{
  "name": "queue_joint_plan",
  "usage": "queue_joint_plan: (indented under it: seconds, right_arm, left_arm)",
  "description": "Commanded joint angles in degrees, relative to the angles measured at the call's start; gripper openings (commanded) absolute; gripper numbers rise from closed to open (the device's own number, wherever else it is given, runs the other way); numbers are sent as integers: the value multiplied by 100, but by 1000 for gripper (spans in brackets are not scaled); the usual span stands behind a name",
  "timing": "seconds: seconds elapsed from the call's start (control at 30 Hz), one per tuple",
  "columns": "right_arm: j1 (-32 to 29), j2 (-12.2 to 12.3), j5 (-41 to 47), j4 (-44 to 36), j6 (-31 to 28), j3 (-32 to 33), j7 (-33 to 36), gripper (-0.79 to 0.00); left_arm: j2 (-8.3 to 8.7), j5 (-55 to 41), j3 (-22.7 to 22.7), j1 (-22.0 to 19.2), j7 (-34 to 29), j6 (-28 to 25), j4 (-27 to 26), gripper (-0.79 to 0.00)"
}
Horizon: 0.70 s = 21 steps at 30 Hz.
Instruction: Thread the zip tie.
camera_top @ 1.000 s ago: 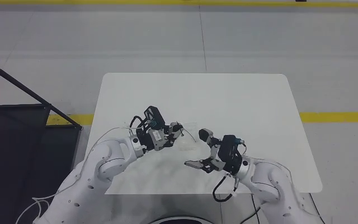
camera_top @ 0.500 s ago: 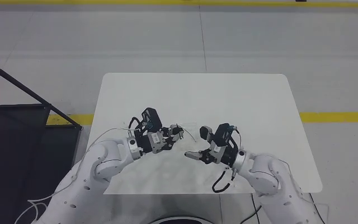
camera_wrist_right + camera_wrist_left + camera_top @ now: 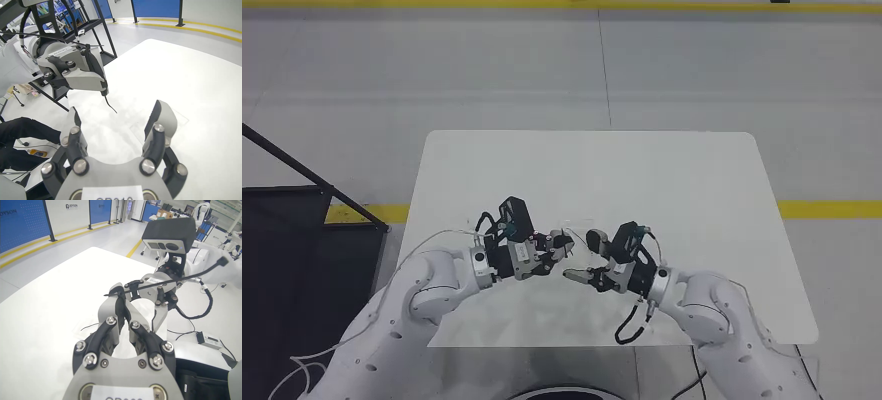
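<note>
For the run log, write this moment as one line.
left gripper: shut on zip tie near its head, above table | right gripper: open, close beside left gripper | zip tie: head held, second tie's tip threaded through it

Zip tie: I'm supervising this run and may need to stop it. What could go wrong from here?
The left gripper pinches a zip tie near its head, where a second tie's pointed end passes through, so the second tie's long free part with the head may swing or slip. The open right gripper is close by; closing in, it may bump the left gripper.
</note>
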Motion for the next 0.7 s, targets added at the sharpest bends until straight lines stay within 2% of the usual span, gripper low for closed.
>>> queue_joint_plan:
  seconds: [0.0,0.17,0.27,0.4,0.43,0.47,0.67]
  right_arm:
    - [30,-5,-5,12,18,-35,13,-431]
    - [85,-10,-10,39,14,-87,33,-462]
    - [103,-10,4,52,7,-100,30,-514]
    - [100,-5,18,57,-18,-96,5,-653]
    - [99,-4,23,55,-31,-97,-1,-702]
    - [97,-3,32,58,-44,-98,-2,-785]
    - [117,6,215,118,-199,-81,-18,-785]
  left_arm:
    - [-1,6,-1,1,-16,-15,-3,-785]
    - [-7,9,-3,10,-28,-29,-1,-785]
    - [-11,21,-4,9,-32,-27,-2,-785]
    - [-19,30,3,2,-42,-6,15,-785]
    - [-21,29,4,0,-45,-3,15,-785]
    - [-22,28,2,-1,-39,1,14,-785]
    - [-32,93,4,7,-12,28,8,-785]
